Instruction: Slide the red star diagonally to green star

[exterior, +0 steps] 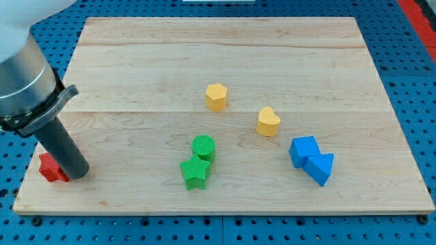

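The red star (49, 167) lies at the board's lower left corner, partly hidden behind my rod. My tip (78, 173) rests on the board right beside the star's right side, touching or nearly touching it. The green star (195, 172) sits low in the middle of the board, well to the right of the tip. A green cylinder (203, 147) stands against the green star's upper right.
A yellow hexagon block (216, 96) and a yellow heart (268, 122) sit above the green pair. A blue cube (303, 151) and a blue triangle (319, 168) touch at the lower right. The board's left edge (27, 178) runs close to the red star.
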